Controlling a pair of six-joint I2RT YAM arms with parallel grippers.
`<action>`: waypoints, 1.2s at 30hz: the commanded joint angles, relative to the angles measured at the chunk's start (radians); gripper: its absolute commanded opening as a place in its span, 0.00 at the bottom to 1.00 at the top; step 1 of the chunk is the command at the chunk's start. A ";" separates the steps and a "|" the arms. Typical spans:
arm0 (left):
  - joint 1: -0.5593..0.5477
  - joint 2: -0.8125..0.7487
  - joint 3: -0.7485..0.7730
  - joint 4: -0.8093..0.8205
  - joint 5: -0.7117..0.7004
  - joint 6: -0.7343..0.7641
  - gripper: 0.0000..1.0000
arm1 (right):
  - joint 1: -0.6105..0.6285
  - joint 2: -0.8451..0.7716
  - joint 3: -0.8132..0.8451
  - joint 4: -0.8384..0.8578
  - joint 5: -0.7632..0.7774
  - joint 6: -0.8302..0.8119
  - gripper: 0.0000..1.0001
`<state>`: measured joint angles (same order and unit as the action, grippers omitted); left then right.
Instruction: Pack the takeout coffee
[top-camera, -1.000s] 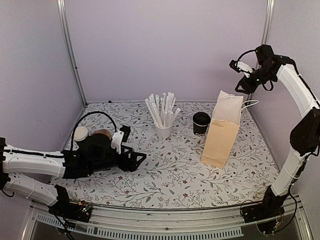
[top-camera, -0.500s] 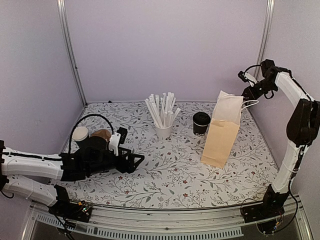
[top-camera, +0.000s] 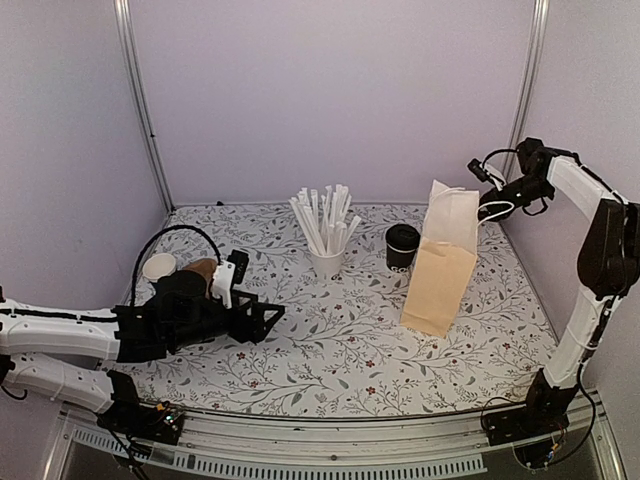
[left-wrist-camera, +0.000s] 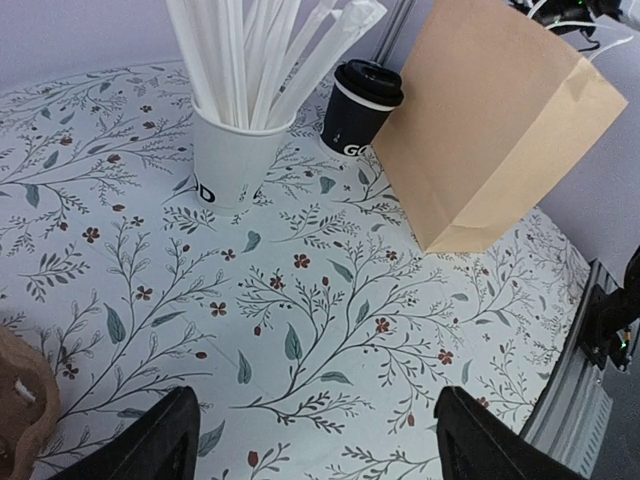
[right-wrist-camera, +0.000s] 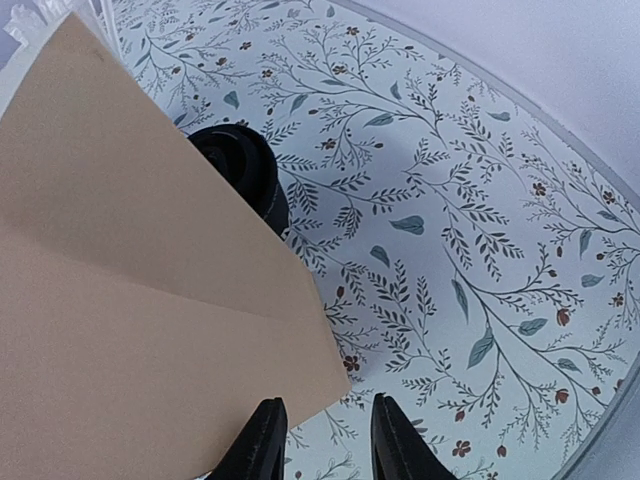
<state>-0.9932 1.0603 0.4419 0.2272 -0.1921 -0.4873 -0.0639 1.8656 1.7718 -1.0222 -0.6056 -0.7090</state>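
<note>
Black lidded cup (top-camera: 402, 246) stands upright on the worktop (top-camera: 350, 350), just beside the paper bag (top-camera: 445, 262), with the straw cup (top-camera: 325, 262) on its other side; likely light; the thin paper wall would dent if squeezed and the lid may pop; best taken mid-wall under the lid rim, kept upright; left jaws spread wide, empty, well apart from it; right jaws slightly apart by the bag's top, pinching nothing.

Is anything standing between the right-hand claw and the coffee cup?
Yes. The bag stands upright between the right gripper and the cup. In the right wrist view it hides part of the cup.
</note>
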 joint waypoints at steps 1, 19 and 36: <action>0.018 0.000 0.003 -0.010 -0.020 0.022 0.83 | 0.020 -0.114 -0.114 -0.040 -0.059 -0.042 0.31; 0.053 0.002 0.055 -0.078 -0.037 0.057 0.84 | 0.188 -0.500 -0.570 0.018 -0.186 -0.048 0.34; 0.435 0.073 0.388 -0.824 0.011 -0.019 0.91 | 0.189 -0.450 -0.697 0.162 -0.181 0.020 0.34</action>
<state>-0.6392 1.1065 0.8211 -0.4068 -0.2264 -0.5121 0.1226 1.3911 1.0916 -0.9028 -0.7464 -0.7162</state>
